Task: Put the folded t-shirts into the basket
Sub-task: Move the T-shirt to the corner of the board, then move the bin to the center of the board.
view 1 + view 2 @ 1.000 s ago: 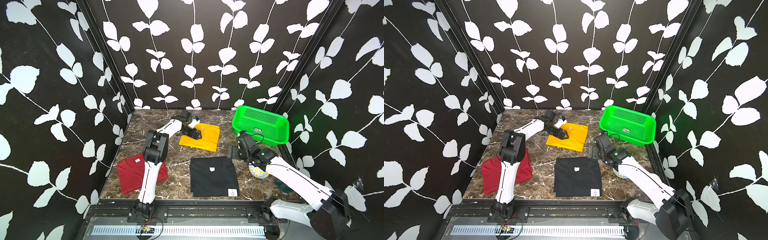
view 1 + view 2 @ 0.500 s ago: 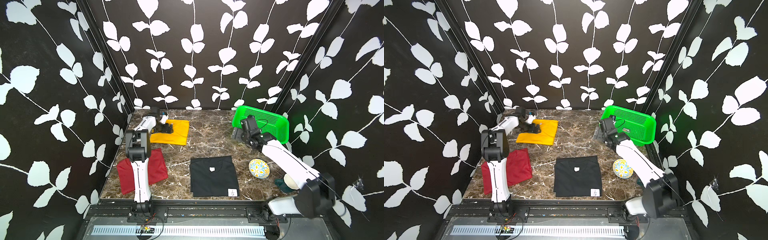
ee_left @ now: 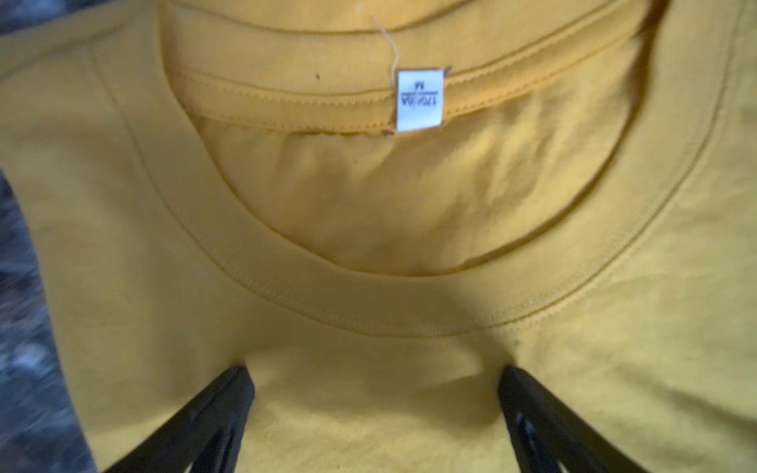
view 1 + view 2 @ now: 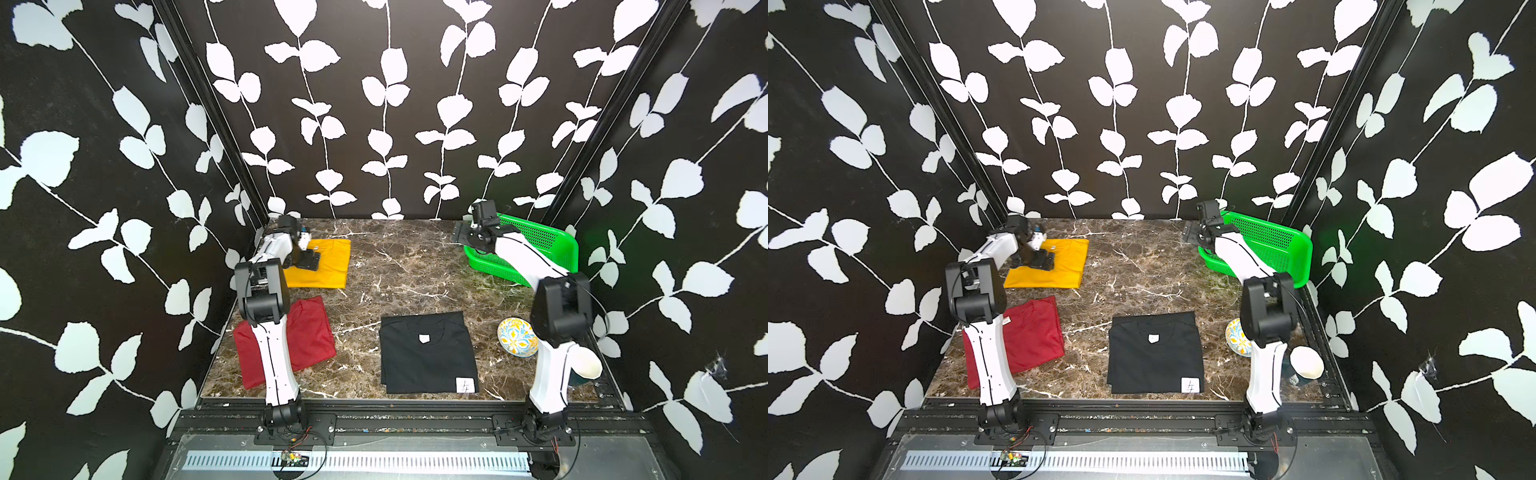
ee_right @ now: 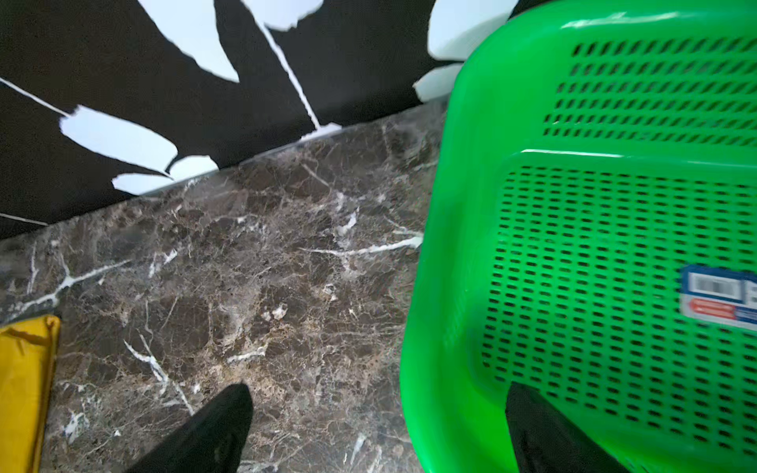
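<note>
Left wrist view shows our left gripper (image 3: 373, 379) spread wide over the yellow shirt (image 3: 368, 213), gripping nothing. Our right gripper (image 5: 375, 395) gapes astride the basket (image 5: 446, 286) rim (basket empty). Red shirt (image 4: 311, 334) and black shirt (image 4: 428, 353) lie outside too.

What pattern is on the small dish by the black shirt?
The dish has a blue-and-yellow floral pattern, clearest in a top view.

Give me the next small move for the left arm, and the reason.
Probably keep the left gripper open and pressed on the yellow t-shirt just below the collar, sliding it a little further left. Its jaws stand open over that fabric and hold nothing, and no shirt shows in the green basket yet.
</note>
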`<state>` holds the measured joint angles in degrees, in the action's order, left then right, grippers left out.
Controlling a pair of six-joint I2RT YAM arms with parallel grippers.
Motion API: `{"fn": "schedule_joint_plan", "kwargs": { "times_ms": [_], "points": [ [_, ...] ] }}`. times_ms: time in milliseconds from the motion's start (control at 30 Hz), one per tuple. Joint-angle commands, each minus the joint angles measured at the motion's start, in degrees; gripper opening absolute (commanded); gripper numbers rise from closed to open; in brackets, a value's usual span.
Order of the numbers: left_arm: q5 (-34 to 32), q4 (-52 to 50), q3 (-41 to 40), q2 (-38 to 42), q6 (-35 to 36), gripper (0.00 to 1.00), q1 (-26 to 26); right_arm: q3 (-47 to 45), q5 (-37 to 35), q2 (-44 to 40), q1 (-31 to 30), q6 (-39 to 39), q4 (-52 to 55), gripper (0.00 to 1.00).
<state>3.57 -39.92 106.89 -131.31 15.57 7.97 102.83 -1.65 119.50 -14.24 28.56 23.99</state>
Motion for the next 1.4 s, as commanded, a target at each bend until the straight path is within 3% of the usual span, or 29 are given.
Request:
{"fn": "schedule_joint_plan", "kwargs": {
  "times_ms": [0,367,533,700,900,1133,1200,1367],
  "points": [
    [0.46,-1.68,-3.29,4.63,0.35,0.98,1.54,6.63,4.26,4.86,0.09,-3.08,2.81,0.99],
    [10.03,-0.41,-16.64,25.39,-0.99,0.98,1.98,7.41,20.91,6.76,-5.79,-11.21,0.87,0.99],
    [15.39,-0.56,-22.19,32.98,-2.48,0.98,1.99,7.59,21.56,7.82,-13.19,-13.81,1.12,0.98],
    [19.18,-0.18,-28.01,38.45,-3.11,0.98,2.0,7.77,23.17,9.33,-20.49,-10.36,-3.28,0.98],
    [21.19,1.87,-34.33,41.96,-2.36,0.98,1.98,9.19,19.63,7.65,-28.13,-8.86,-5.17,0.98],
    [25.86,2.48,-37.91,43.67,-0.8,0.97,1.16,1.06,19.2,-4.86,-29.7,-4.7,-8.88,0.98],
    [26.64,3.74,-40.15,45.76,0.22,0.97,-0.78,-3.7,14.93,-10.53,-29.71,-3.21,-8.41,0.98],
    [27.51,8.42,-48.1,52.58,7.75,0.97,-12.14,-18.22,-0.85,-26.74,-29.6,-0.01,0.95,0.98]
  ]
}}
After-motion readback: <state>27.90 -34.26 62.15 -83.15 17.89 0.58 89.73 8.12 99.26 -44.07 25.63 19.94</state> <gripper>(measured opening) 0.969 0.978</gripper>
